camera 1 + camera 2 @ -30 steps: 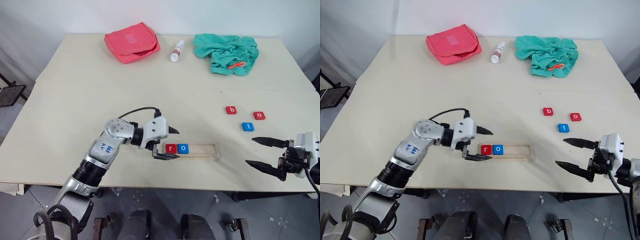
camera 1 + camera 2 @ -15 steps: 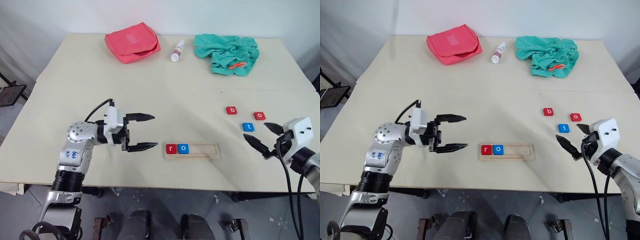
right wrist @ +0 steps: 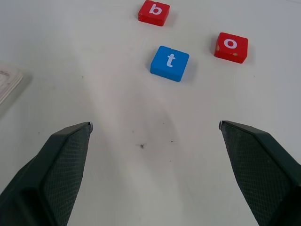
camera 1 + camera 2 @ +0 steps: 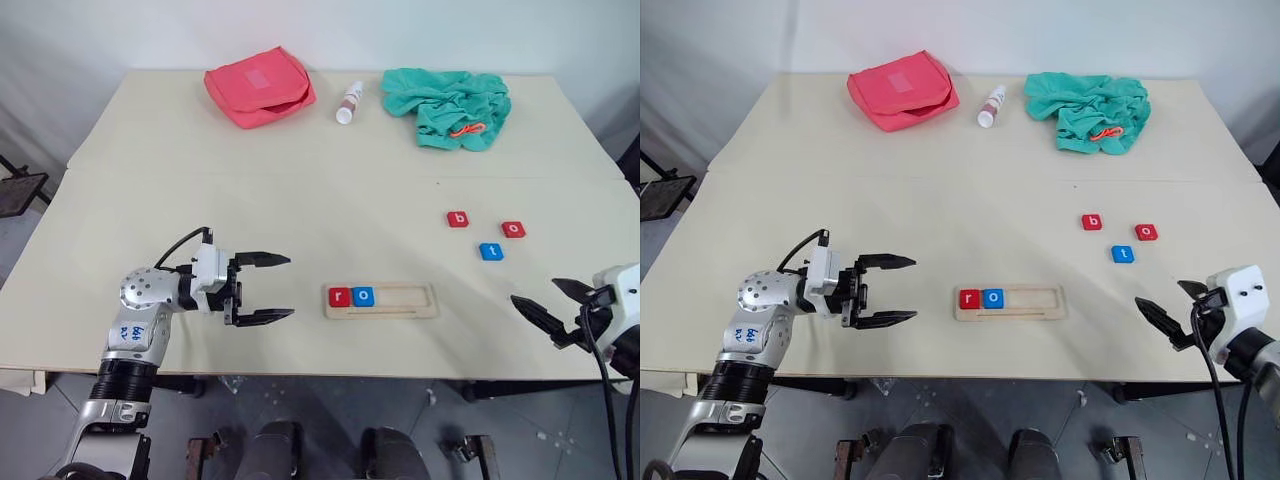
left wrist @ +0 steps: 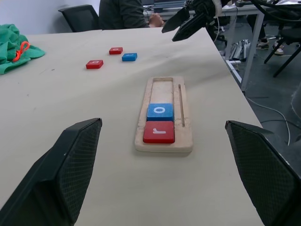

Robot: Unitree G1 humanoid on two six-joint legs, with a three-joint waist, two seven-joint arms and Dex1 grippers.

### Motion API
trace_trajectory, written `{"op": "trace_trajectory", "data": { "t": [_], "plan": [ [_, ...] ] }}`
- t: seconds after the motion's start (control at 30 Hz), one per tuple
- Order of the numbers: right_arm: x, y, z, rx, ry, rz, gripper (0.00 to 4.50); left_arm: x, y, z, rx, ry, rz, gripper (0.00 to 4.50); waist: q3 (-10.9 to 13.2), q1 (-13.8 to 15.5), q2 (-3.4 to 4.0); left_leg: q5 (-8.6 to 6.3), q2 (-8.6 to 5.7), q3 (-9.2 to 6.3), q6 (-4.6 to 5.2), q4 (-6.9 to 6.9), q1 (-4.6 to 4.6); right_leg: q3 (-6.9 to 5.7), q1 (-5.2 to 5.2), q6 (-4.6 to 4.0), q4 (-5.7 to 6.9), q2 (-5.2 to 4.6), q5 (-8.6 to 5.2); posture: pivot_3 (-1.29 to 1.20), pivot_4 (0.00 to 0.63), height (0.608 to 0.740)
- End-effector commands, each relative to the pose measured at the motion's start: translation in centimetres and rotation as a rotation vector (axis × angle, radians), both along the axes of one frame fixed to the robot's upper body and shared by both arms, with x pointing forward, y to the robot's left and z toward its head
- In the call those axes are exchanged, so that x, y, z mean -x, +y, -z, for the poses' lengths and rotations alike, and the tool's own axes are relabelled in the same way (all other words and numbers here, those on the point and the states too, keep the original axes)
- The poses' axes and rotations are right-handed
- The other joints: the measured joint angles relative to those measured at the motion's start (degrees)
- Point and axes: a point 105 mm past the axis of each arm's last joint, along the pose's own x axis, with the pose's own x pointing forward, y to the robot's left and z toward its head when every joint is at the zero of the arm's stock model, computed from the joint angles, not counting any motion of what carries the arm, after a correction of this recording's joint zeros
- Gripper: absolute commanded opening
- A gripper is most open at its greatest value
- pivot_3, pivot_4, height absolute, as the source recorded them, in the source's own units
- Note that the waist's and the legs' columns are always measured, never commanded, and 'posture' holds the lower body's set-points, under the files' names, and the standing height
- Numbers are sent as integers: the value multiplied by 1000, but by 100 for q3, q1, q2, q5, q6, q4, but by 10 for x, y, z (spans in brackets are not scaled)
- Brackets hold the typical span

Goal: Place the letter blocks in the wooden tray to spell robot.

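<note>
Table (image 4: 200, 190): a pale top carrying a red pouch (image 4: 260, 85), a small white bottle (image 4: 347, 102) and a crumpled green cloth (image 4: 447, 105) along the far edge, all well apart from the work area.
Wooden tray (image 4: 381, 300): lies near the front edge between the two arms; the red r block (image 4: 339, 297) and the blue o block (image 4: 363, 296) sit touching at its left end, and the rest of the groove is bare.
Loose blocks: the red b block (image 4: 457, 219), the red o block (image 4: 513, 229) and the blue t block (image 4: 491, 251) lie on the table to the right of the tray and further back, apart from one another.
Risk, order: b is due next, yet t lies nearest the right gripper (image 4: 552, 308); taking the closest tile would spell the word wrong.
Risk, crowding: the three tiles lie fairly close, so wide jaws coming down on b could nudge t or the red o.
Risk, tray: a tile pushed in hard could shove the light tray or the seated pair.
Left gripper (image 4: 262, 288): level, pointing right towards the tray's left end, jaws spread wide and empty.
Right gripper: low near the front right corner, aimed towards the loose tiles, jaws wide apart, nothing held.
</note>
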Motion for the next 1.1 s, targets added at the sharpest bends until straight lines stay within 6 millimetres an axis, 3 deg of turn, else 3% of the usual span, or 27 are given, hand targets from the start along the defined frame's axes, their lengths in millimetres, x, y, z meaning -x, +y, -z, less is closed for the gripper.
{"op": "trace_trajectory", "data": {
  "t": [0.03,0.2,1.1],
  "plan": [
    [-2,-8,-17,-4,-49,11,4500,0,4,4,3,-17,-10,4466,0,-1,0,0,0,1,0,0,0,2,0,0,0,0,0,0,150,740],
    [-6,-4,-28,-20,-108,-4,4500,-2,2,4,12,-25,-19,4466,0,11,0,0,-2,-3,1,1,-1,0,0,0,1,-1,0,0,150,740],
    [-7,-2,-30,-5,-128,-23,4500,-2,-1,3,30,-34,-15,4466,0,5,0,0,-1,-1,1,0,-1,0,0,0,3,-1,0,0,150,740]
  ]
}}
